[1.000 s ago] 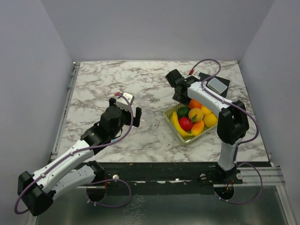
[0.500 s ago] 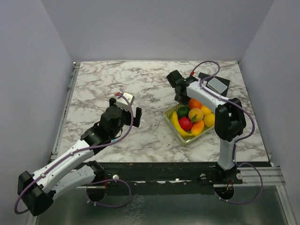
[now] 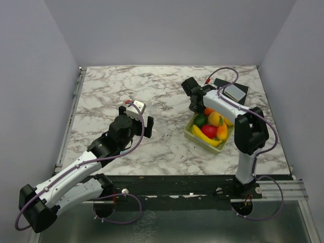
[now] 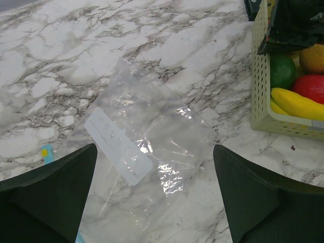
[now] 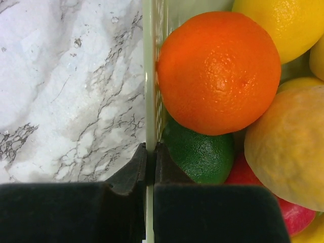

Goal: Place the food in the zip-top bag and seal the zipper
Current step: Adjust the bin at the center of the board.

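The left gripper (image 4: 154,152) hangs spread wide over the empty zip-top bag (image 4: 152,136), which lies flat on the marble table (image 4: 61,45). Beyond, the right gripper (image 5: 150,162) pinches the wall of the perforated basket (image 5: 148,76) holding the orange (image 5: 218,71), lime (image 5: 200,154) and other food. Nothing is bagged yet; filling and sealing remain.

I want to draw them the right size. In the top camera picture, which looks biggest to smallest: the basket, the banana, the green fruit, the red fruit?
1. basket
2. banana
3. green fruit and red fruit: these two look about alike.
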